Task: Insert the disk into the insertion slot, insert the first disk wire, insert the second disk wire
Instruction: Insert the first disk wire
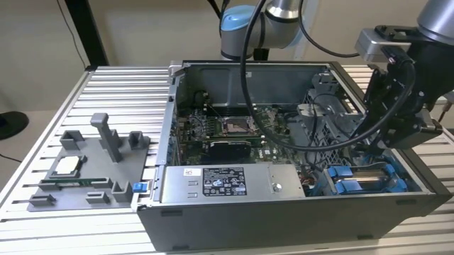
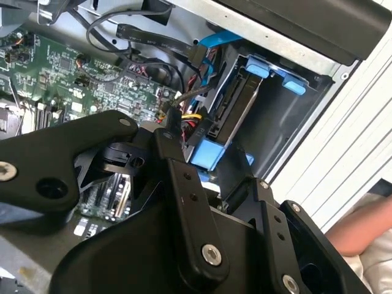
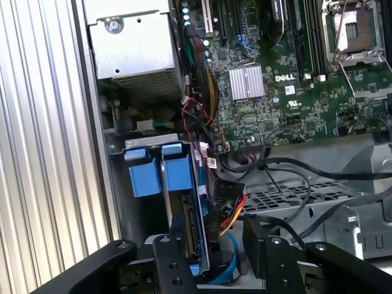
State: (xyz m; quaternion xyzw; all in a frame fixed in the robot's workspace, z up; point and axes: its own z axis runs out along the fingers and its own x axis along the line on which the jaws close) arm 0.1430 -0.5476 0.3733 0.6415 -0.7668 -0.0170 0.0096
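The disk (image 3: 187, 211) sits on edge inside the insertion slot (image 3: 139, 220), its blue frame tabs (image 3: 160, 174) at the end away from me. In the exterior view the disk (image 1: 365, 173) lies in the slot (image 1: 405, 186) at the case's near corner on the exterior view's right. A black plug with red, yellow and orange wires (image 3: 229, 214) sits against the disk's connector end (image 2: 236, 107). My gripper (image 3: 214, 237) hovers open over that end, one finger on either side of the plug (image 2: 187, 119). A blue cable (image 3: 229, 266) curls just under the gripper (image 2: 211, 160), which hangs above the slot (image 1: 397, 139).
The open computer case (image 1: 284, 228) holds a motherboard (image 1: 234, 127), a grey power-supply box (image 1: 227, 183) and a perforated metal cage (image 3: 288, 196) crossed by black cables. A grey parts fixture (image 1: 85, 175) stands on the slatted table. A person's arm (image 2: 361, 226) shows beside the case.
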